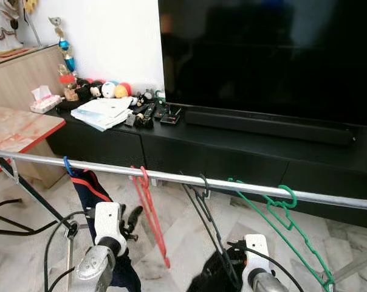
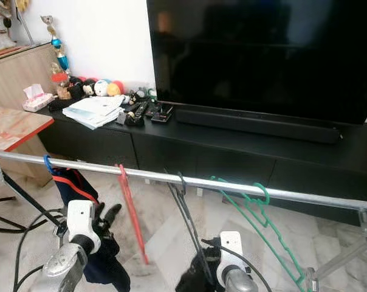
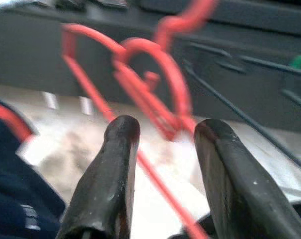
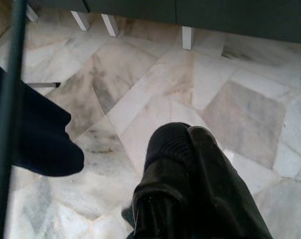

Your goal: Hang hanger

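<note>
A silver rail (image 1: pixel 171 177) runs across in front of me. On it hang a red hanger (image 1: pixel 150 213), a black hanger (image 1: pixel 205 210) and a green hanger (image 1: pixel 287 222). At the left, a blue hook (image 1: pixel 67 164) carries a navy garment (image 1: pixel 92 194). My left gripper (image 1: pixel 132 220) sits below the rail just left of the red hanger, open. In the left wrist view its fingers (image 3: pixel 115 164) are spread apart, with the red hanger (image 3: pixel 150 94) just beyond them. My right gripper (image 1: pixel 223 264) is low beside the black hanger's lower part. Its fingertips (image 4: pixel 183 144) are pressed together over the floor.
Behind the rail stands a long black console (image 1: pixel 232 152) with a large TV (image 1: pixel 268 55), a soundbar (image 1: pixel 268 126), papers (image 1: pixel 101 112) and small toys. A red-edged table (image 1: pixel 16 128) stands at the left. Black cables (image 1: pixel 50 237) loop over the marble floor (image 1: pixel 171 237).
</note>
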Motion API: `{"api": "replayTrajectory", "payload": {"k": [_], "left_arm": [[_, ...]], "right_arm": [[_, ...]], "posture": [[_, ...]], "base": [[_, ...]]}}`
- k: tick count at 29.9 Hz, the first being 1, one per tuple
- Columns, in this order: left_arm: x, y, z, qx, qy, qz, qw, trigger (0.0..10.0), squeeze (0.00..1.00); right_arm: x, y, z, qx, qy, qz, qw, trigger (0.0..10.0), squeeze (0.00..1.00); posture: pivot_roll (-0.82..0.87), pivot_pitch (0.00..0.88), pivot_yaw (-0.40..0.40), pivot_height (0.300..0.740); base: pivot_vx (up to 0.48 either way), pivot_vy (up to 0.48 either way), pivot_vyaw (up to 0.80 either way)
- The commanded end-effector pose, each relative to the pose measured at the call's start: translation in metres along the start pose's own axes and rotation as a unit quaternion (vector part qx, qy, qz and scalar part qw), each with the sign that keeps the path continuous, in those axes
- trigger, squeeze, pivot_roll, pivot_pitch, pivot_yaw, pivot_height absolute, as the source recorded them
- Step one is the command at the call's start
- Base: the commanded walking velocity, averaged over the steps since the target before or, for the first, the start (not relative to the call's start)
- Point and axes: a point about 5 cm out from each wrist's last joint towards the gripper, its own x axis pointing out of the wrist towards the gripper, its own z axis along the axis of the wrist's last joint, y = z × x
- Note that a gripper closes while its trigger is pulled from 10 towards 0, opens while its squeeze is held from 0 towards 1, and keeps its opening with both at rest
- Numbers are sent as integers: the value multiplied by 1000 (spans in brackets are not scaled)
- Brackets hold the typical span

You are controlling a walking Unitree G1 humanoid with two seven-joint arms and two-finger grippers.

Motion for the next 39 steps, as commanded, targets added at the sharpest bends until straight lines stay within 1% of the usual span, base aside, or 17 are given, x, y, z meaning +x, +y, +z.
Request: {"api": "replayTrajectory", "payload": {"k": [1, 2, 3, 4, 5, 7, 8, 37, 38, 39], "left_arm": [[1, -4, 12, -30, -5, -18, 999, 10000, 1000], [1, -4, 12, -30, -5, -18, 999, 10000, 1000], [2, -4, 25, -87, -19, -9, 996, 10000, 1000], [3, -4, 31, -118, -26, -6, 993, 10000, 1000], [3, -5, 37, -133, -28, -8, 991, 10000, 1000], [5, -6, 42, -106, -22, -14, 994, 10000, 1000], [7, -7, 43, -100, -11, -15, 995, 10000, 1000], [7, -7, 43, -100, -11, -15, 995, 10000, 1000], [7, -7, 46, -99, 12, -8, 995, 10000, 1000], [9, -10, 41, -32, 90, -5, 995, 10000, 0]], "right_arm": [[1, 5, 0, -3, 3, 6, 1000, 10000, 0], [1, 5, 0, -3, 3, 6, 1000, 10000, 0], [1, 6, -1, -5, 5, 7, 1000, 10000, 0], [1, 5, -1, -4, 4, 7, 1000, 10000, 0], [1, 5, 0, -4, 3, 7, 1000, 10000, 0], [1, 4, 1, -5, 2, 6, 1000, 10000, 0], [1, 4, 2, -5, 1, 6, 1000, 10000, 0], [1, 4, 2, -5, 1, 6, 1000, 10000, 0], [1, 4, 2, -5, 1, 6, 1000, 10000, 0], [1, 5, 1, -4, 1, 9, 1000, 10000, 0]], "posture": [[-51, 0, 100, 740], [-51, 0, 100, 740], [-51, 0, 100, 740], [-49, 0, 101, 740], [-48, 0, 101, 740], [-46, 0, 101, 740], [-41, 0, 101, 740], [-41, 0, 101, 740], [-42, 0, 101, 740], [-55, 0, 123, 740]], "base": [[0, 0, 0], [0, 0, 0], [0, 0, 0], [0, 0, 0], [0, 0, 0], [0, 0, 0], [0, 0, 0], [0, 0, 0], [0, 0, 0], [0, 0, 0]]}}
